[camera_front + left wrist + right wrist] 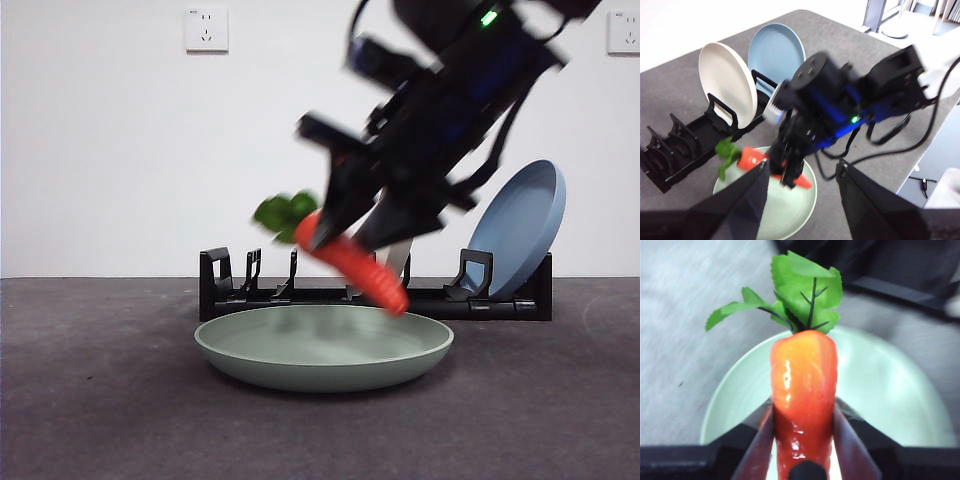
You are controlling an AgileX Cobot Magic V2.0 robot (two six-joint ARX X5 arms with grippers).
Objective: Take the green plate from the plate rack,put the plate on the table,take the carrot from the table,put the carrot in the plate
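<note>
My right gripper (357,236) is shut on the orange-red carrot (356,266) and holds it tilted in the air just above the green plate (232,350), leaves up and to the left. The plate lies flat on the table in front of the plate rack (228,294). In the right wrist view the carrot (804,380) sits between the jaws over the plate (885,390). My left gripper (802,167) is open and empty, high above, looking down on the carrot (751,159), the plate (790,215) and the right gripper (787,167).
A blue plate (520,225) leans in the rack's right end, and a cream-white plate (727,82) stands beside it. The rack's (680,150) other slots hold nothing. The table edge (920,165) runs close by the right arm's cables.
</note>
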